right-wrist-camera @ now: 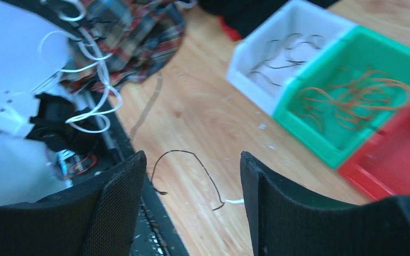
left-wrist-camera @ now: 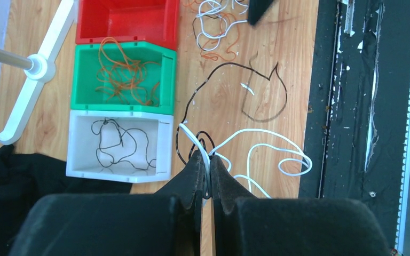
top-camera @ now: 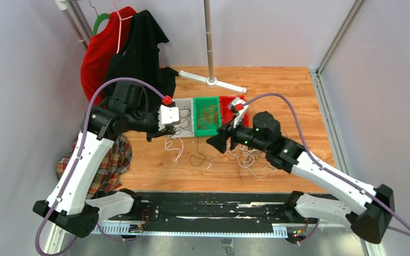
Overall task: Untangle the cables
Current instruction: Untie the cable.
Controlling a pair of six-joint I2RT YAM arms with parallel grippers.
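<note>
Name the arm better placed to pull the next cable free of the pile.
Left. The left claw is shut on a white cable beside the white bin, so it likely only needs to draw it clear. The right claw is open and empty above a loose black wire.

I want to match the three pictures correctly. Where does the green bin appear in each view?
Top external: the green bin is at the centre, beyond the arms.
Left wrist: upper left, the middle of three bins.
Right wrist: right side, blurred.
Shared landmark: the white bin right beside it.
</note>
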